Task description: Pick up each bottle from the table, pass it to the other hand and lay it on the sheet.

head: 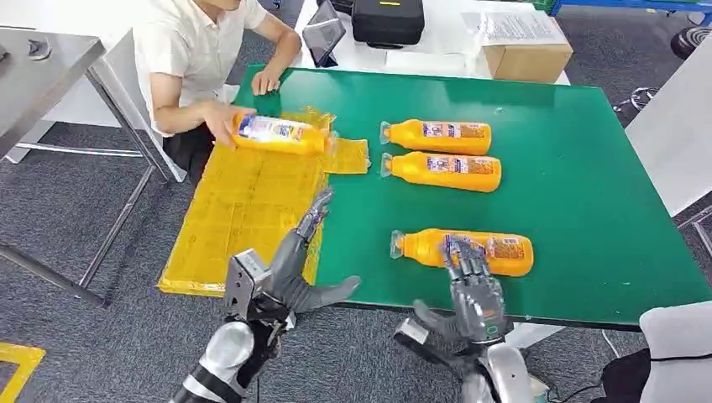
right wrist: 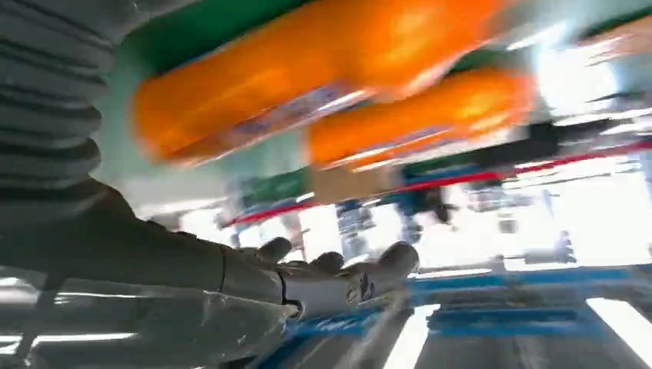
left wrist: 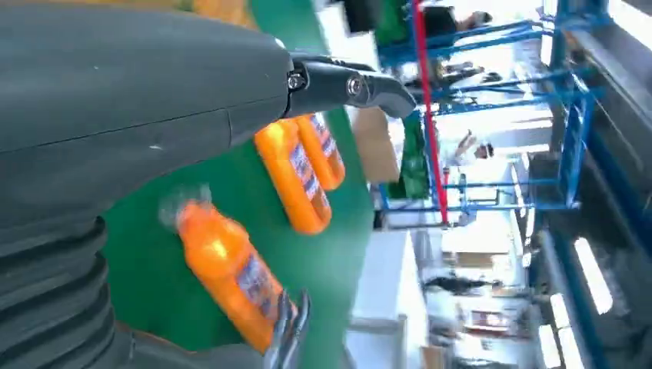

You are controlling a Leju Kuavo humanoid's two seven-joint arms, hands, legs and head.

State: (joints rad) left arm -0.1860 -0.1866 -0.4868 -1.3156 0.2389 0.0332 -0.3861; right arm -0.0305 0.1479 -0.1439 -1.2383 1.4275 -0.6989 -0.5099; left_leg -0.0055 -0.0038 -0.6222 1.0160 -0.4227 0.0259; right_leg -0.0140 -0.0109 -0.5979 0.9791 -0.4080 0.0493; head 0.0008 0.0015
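Bottle (head: 462, 251) nearest the robot is lying on its side on the green bench (head: 571, 201), right hand (head: 472, 281) hovering open over it; left hand (head: 290, 273) is spreading empty beside the yellow sheet (head: 243, 210). Farther off, a person (head: 201, 50) is holding another bottle (head: 277, 133) over the sheet

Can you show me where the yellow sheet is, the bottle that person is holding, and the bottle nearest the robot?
yellow sheet (head: 243, 210), head view, on its bare middle.
bottle the person holds (head: 277, 133), head view, on its label.
nearest bottle (head: 420, 246), head view, on its orange body near the neck.
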